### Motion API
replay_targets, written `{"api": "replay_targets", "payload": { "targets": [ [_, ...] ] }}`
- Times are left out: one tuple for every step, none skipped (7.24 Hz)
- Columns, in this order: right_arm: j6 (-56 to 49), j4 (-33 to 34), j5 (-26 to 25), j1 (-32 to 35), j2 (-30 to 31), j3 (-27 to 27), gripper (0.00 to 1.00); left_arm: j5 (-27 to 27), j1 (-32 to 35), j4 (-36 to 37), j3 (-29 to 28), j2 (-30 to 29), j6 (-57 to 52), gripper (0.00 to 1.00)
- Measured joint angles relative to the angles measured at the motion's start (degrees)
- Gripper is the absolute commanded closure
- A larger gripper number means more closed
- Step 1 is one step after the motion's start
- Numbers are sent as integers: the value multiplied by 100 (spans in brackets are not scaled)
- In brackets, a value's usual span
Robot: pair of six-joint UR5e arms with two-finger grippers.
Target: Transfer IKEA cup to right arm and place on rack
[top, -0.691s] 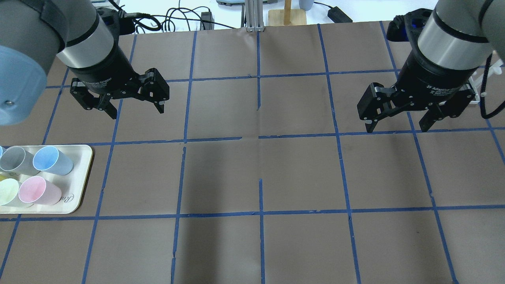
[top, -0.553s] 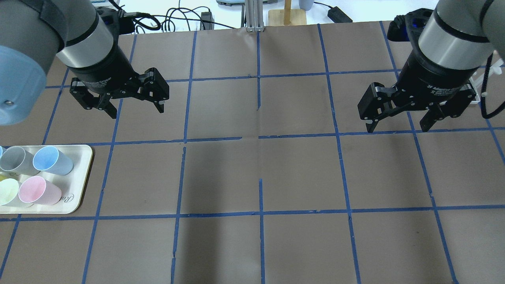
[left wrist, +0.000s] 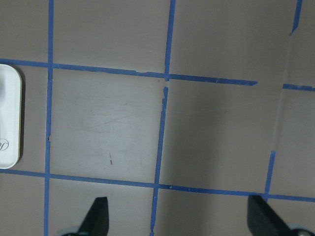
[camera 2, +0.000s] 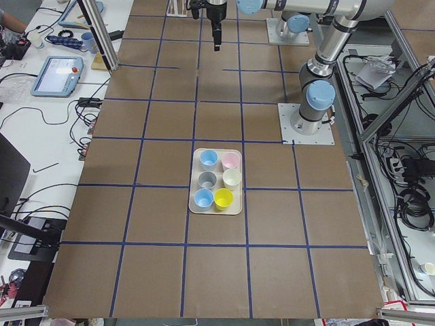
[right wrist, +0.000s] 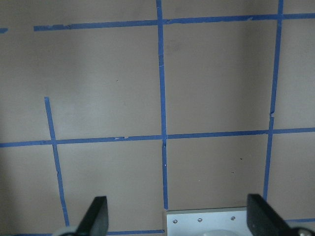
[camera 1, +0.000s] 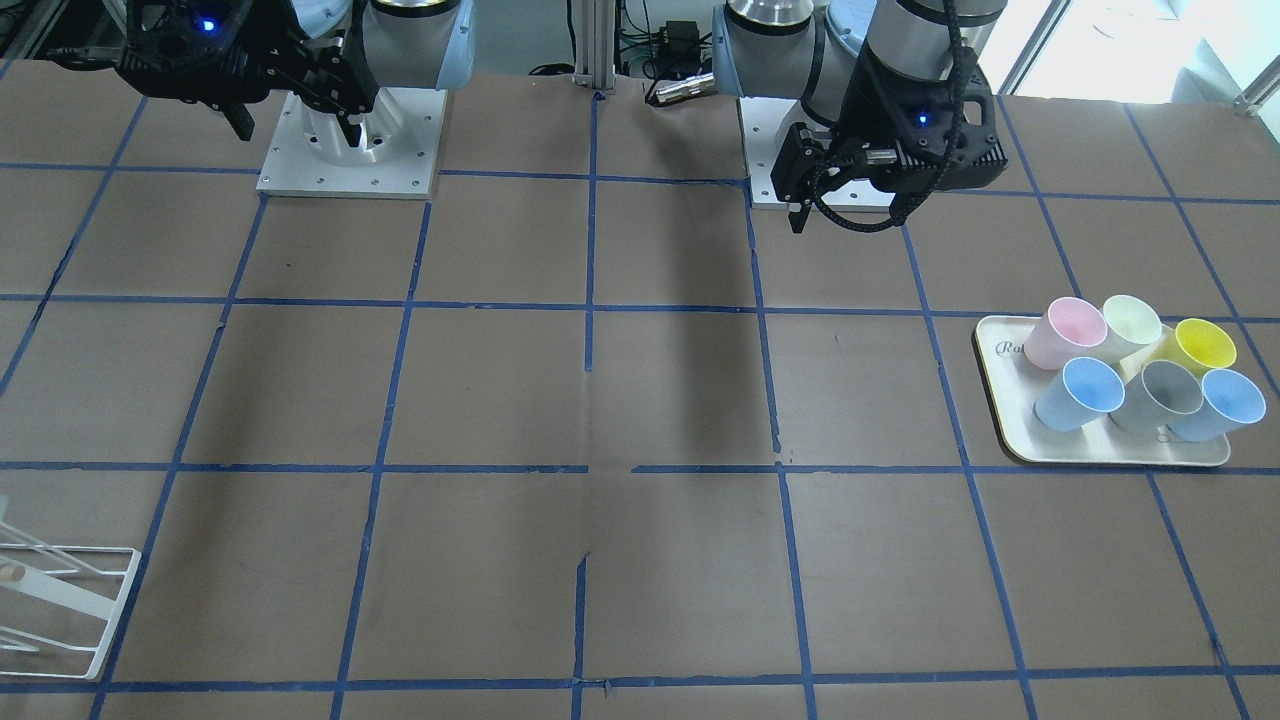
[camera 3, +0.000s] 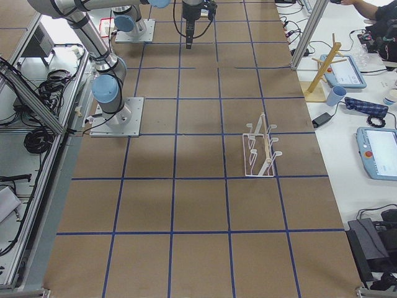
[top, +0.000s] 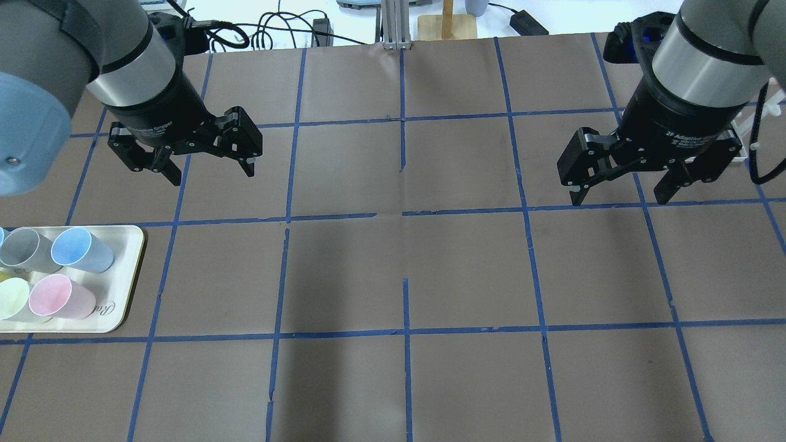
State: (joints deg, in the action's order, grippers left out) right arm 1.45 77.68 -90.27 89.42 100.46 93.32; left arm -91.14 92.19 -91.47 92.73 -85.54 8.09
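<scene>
IKEA cup (camera 1: pixel 1080 393): pale blue, in cream tray (camera 1: pixel 1008 428) at the desk (camera 1: pixel 640 400) end on robot's left, crowded among other cups (camera 1: pixel 1160 390). Left tool (top: pixel 214 177) & right tool (top: pixel 617 201) both released, empty, well apart from it. Risk: the wide tool bumps neighbours or takes the blue twin (camera 1: pixel 1218 404). Front view shows the twin & rack (camera 1: pixel 70 590) clearly; overhead nearly crops the twin.

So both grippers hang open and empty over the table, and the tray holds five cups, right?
Not five: the exterior front-facing view shows six cups on the tray: one pink cup, one cream cup, one yellow cup, one grey cup and two blue cups. The left gripper and right gripper are open and empty, as you said.
</scene>
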Motion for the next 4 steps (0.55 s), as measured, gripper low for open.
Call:
{"api": "replay_targets", "payload": {
  "targets": [
    [-3, -7, 11, -1, 2, -13, 0, -2, -49, -4, 11, 19, -145, 0],
    [-4, -10, 34, 1, 6, -22, 0, -10, -110, -9, 26, 30, -364, 0],
    [-4, -11, 48, 6, 6, -22, 0, -19, -212, -28, 39, 34, -504, 0],
    [10, -7, 56, 17, 4, -19, 0, -20, -395, -52, 46, 39, -590, 0]
  ]
}}
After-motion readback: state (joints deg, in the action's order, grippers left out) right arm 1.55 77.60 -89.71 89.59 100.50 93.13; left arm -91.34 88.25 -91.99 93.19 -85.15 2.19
